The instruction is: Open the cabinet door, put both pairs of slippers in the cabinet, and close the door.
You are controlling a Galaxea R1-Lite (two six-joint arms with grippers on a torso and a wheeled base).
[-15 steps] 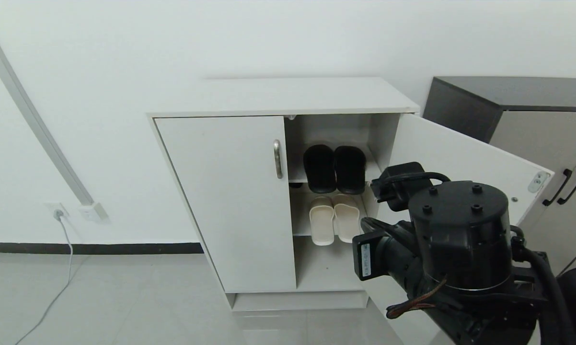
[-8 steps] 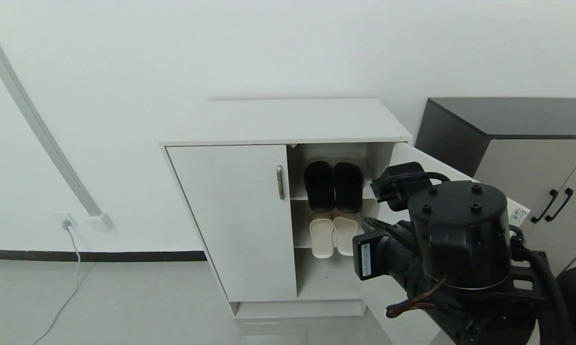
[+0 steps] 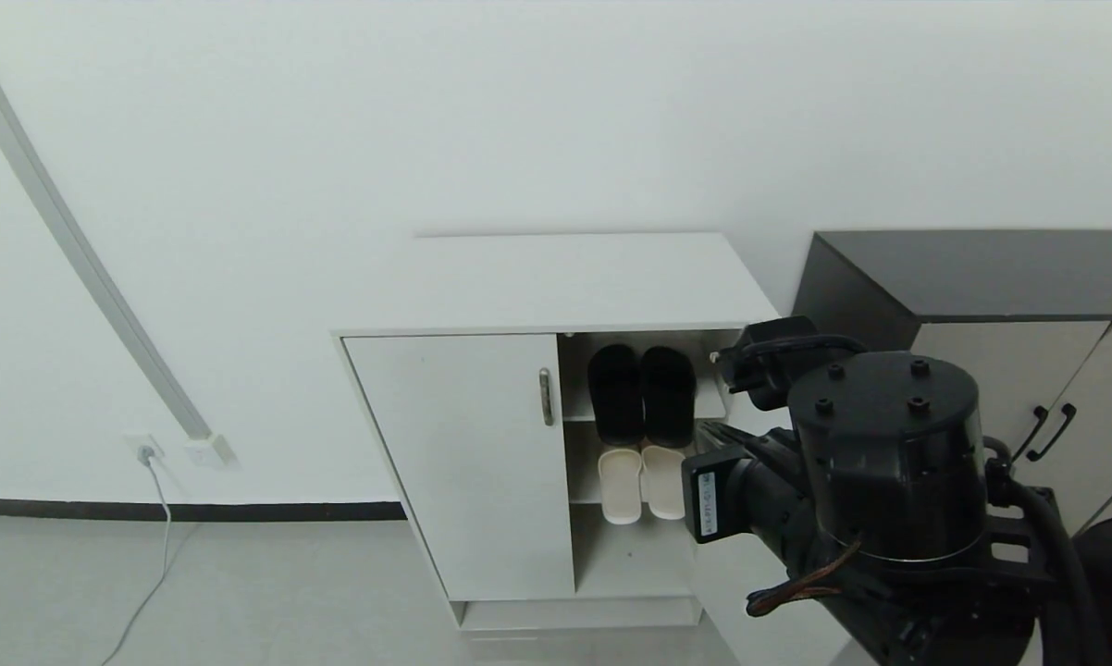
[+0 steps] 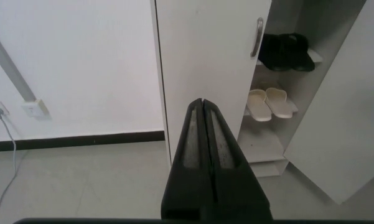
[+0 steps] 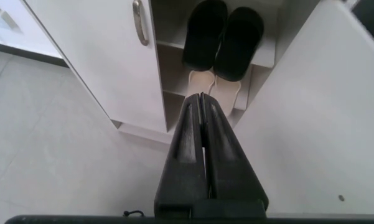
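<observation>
Door (image 5: 311, 112) of flat white board stands swung out beside the right gripper (image 5: 201, 96), likely nearer it than the left gripper (image 4: 202, 102), both pinched closed and empty; black slippers (image 3: 642, 393) and cream slippers (image 3: 642, 470) sit shelved inside the white wooden cabinet (image 3: 565, 277).

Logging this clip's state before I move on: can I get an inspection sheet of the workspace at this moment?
Surface: pale floor under the white cabinet.
Job's things: black slippers on the upper shelf, cream slippers on the shelf below, both pairs inside; right door open, left door shut.
Clutter: nothing seen.
Claws: left claw shut, holding nothing; right claw shut, holding nothing, before the open compartment.
Cables: grey cable running from a wall socket down to the floor.
Surroundings: white wall with a slanted conduit; grey cabinet to the right.
</observation>
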